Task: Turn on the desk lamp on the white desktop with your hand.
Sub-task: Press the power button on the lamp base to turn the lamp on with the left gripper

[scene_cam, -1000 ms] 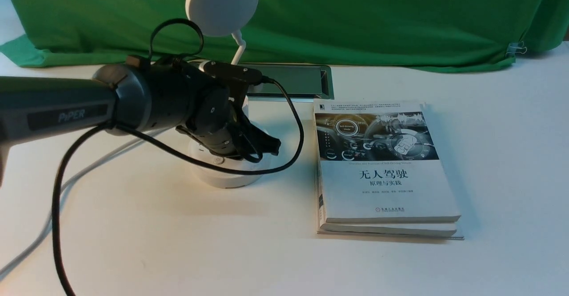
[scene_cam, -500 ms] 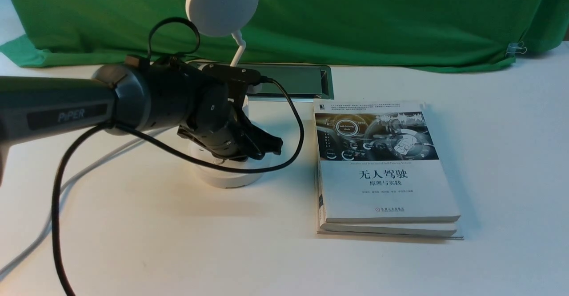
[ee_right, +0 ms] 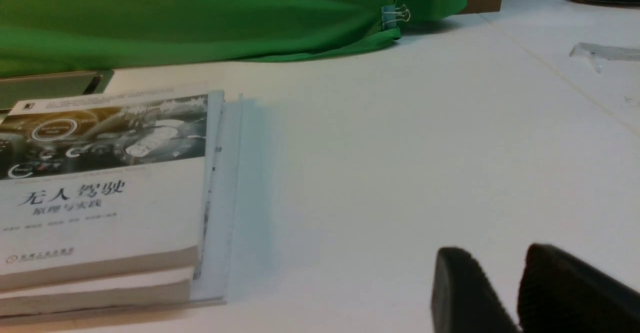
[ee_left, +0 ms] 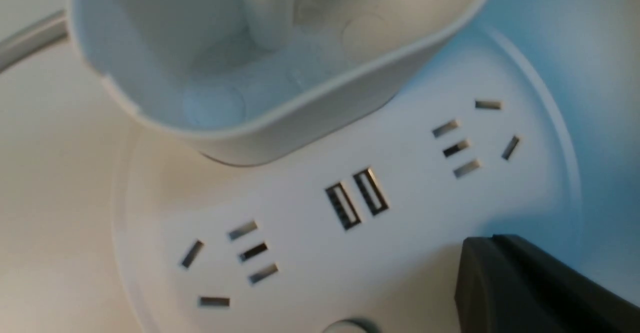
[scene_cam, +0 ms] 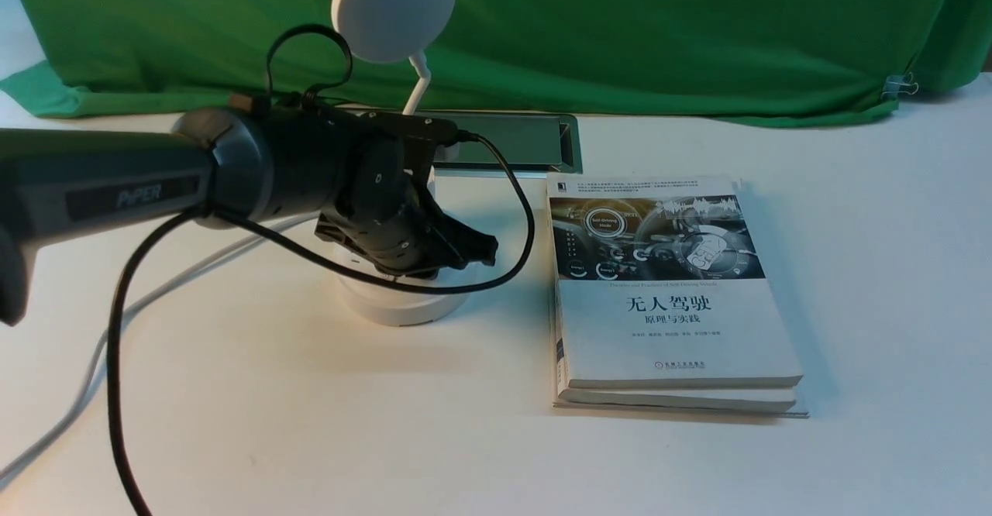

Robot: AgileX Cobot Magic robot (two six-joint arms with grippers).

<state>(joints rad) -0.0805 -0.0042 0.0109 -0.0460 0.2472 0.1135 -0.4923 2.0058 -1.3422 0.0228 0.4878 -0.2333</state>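
The white desk lamp (scene_cam: 403,307) stands on the white desktop (scene_cam: 310,438), its disc head (scene_cam: 392,8) unlit on a thin neck. My left hand (scene_cam: 485,249), black and marked PIPER, hovers low over the round base, jaws shut and pointing down. From the left wrist I see the cup holder (ee_left: 250,73), the socket base (ee_left: 410,183), and a round button (ee_left: 350,326) at the frame's edge, beside my shut left gripper (ee_left: 481,247). My right gripper (ee_right: 495,268) hangs over bare desktop with its tips almost together and nothing between them; the front view does not show it.
A thick book (scene_cam: 668,299) lies right of the lamp, also seen as the book (ee_right: 100,188) from the right wrist. The metal-framed cable slot (scene_cam: 511,141) sits behind the lamp. The grey cord (scene_cam: 93,357) and my arm's black cable (scene_cam: 116,392) trail left. Green cloth (scene_cam: 620,28) hangs behind.
My left arm has shifted a little to the right and its jaws still point down at the base. The lamp has slid slightly right.
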